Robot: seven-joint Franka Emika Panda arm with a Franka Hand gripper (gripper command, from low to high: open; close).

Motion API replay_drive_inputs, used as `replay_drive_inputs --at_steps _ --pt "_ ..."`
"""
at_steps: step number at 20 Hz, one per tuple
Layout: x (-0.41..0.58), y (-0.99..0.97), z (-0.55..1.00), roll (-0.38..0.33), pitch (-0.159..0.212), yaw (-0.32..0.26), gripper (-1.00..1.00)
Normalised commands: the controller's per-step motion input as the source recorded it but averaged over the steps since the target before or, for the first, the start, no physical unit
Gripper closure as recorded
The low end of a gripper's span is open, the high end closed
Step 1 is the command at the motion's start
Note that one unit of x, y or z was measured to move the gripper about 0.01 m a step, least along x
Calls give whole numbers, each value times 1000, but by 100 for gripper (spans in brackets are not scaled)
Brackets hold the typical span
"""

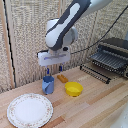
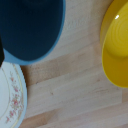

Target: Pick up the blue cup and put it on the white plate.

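The cobalt cup [image 1: 48, 85] is a small blue mug standing upright on the wooden table, just behind the alabaster dining ware [image 1: 30, 110], a large white plate with a floral rim. My gripper [image 1: 54, 70] hangs directly above the cup, open, with nothing between its fingers. One blue-tipped finger [image 1: 48, 72] is just over the cup's rim and the other is off toward the exterior view's right. The wrist view looks down into the cup [image 2: 30, 27], with the plate's patterned rim [image 2: 11, 100] close beside it.
A yellow bowl [image 1: 74, 89] sits close to the cup on the exterior view's right, also seen in the wrist view [image 2: 117, 45]. A small orange object [image 1: 62, 78] lies behind them. A toaster oven with a wire rack [image 1: 111, 56] stands at the back right.
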Motion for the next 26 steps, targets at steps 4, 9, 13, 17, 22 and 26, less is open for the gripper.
replay_drive_inputs --at_steps 4,9,13,17,22,26 --pt "299 -19 -291 -8 0 64 -100" --pt "242 -13 -268 -18 0 94 -100" --pt "69 0 -246 -23 0 69 -100" --pt "0 4 -56 -14 0 7 100" --pt "-33 0 6 -1 -14 0 100" --pt "-6 0 92 0 -89 0 100"
